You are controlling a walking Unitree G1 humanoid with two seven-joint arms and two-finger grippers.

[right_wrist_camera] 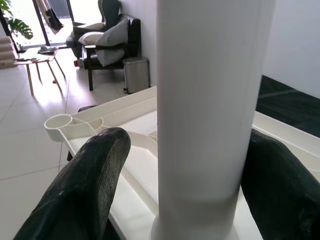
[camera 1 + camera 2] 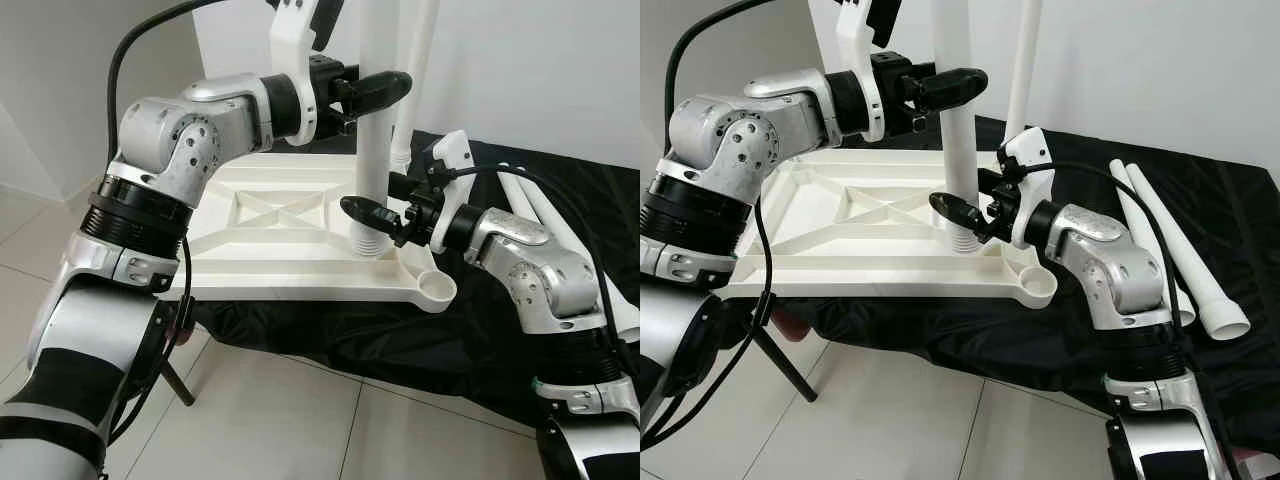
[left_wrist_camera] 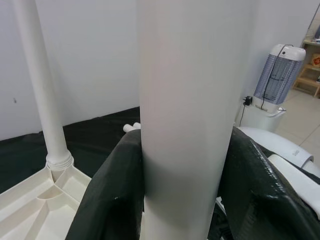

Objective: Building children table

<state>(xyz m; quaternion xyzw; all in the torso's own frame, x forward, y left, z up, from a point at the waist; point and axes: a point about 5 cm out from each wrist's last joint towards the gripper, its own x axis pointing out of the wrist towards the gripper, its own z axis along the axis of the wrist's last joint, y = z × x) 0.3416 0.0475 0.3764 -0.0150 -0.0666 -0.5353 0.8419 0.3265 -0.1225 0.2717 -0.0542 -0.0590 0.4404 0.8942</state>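
Note:
A white table top (image 2: 270, 255) lies upside down on a black cloth (image 2: 400, 345). One white table leg (image 2: 372, 150) stands upright in a socket near the front right corner, its threaded base showing. My left gripper (image 2: 385, 88) is shut on this leg high up; the black fingers (image 3: 107, 200) press both of its sides. Down by the threaded base, my right gripper (image 2: 375, 215) straddles the same leg, open. One finger (image 1: 85, 190) stands off the leg with a gap, and the other is against it.
A second leg (image 2: 1025, 60) stands upright at the far corner. Two loose legs (image 2: 1170, 250) lie on the cloth to the right. The front corner socket (image 2: 438, 287) holds nothing. A thin black support strut (image 2: 180, 385) slants to the tiled floor below the table top's left edge.

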